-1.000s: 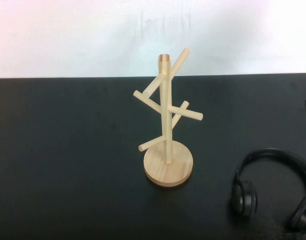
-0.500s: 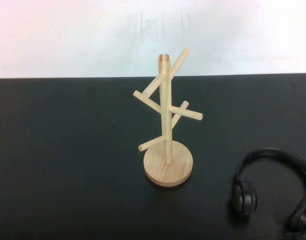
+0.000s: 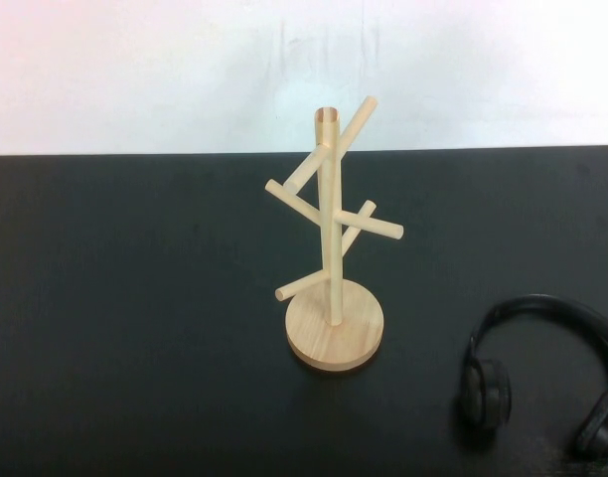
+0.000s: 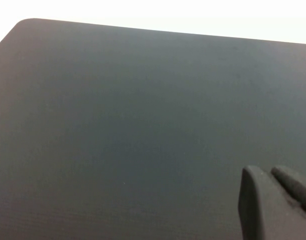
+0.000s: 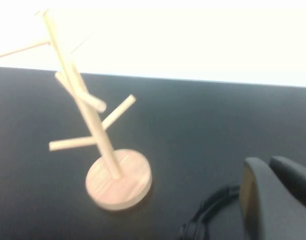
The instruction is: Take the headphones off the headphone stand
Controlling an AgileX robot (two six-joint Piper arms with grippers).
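Headphones [image 3: 542,373] flat on table, off stand [image 3: 334,238]; left pincer [image 4: 273,200], right pincer [image 5: 275,195] raised, gap unclear.

Black headphones [image 3: 542,373], pale wooden stand [image 3: 333,238], matte black table [image 3: 135,298], white wall [image 3: 135,70]; both dark grey grippers, left [image 4: 273,200] and right [image 5: 275,195].

I see the headphone stand [image 3: 333,248] upright near the table's [image 3: 135,318] middle, while the headphones [image 3: 542,373] lie flat on the table to its right, nearer me, well apart from it. My left gripper [image 4: 275,200] hangs over bare table — my right gripper [image 5: 278,195] sits just beside the headphones.
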